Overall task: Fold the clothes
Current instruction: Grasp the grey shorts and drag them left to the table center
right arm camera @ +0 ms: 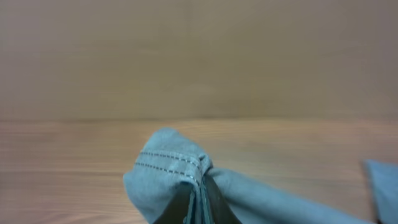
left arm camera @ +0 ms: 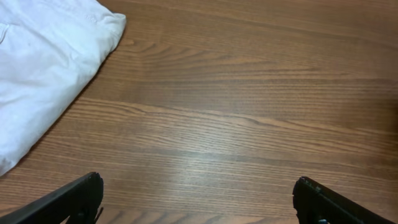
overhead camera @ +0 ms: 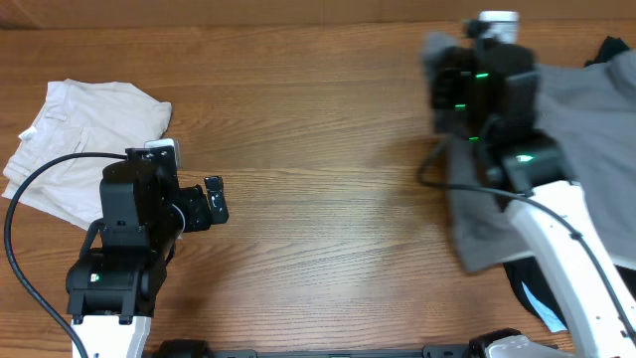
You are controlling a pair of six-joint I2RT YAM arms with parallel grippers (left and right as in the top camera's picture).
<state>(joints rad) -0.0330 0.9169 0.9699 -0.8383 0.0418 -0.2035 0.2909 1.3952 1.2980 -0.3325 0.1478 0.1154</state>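
One wooden table [overhead camera: 318, 119] takes up pretty much the whole overhead view, with all the clothes out at its two ends. The biggest piece is the grey garment [overhead camera: 586, 129], held up by the right fingers over the right end. Part of it is bunched under the right arm [overhead camera: 566, 229], which reaches across it and looks blurry near the top. At the far left end is the off-white garment [overhead camera: 70, 149], a bit rumpled and lying flat, with nothing touching it. The black garment [overhead camera: 608, 48] only peeks out from under the grey one at the right edge, so I can't really tell its shape.

The left arm [overhead camera: 124, 239] sits just beside the off-white garment. The left fingers [left arm camera: 68, 199] are spread wide over bare wood, with nothing between them. The right fingers [right arm camera: 180, 208] are pressed together on a stitched hem of the grey garment, which puffs up just past their tips.
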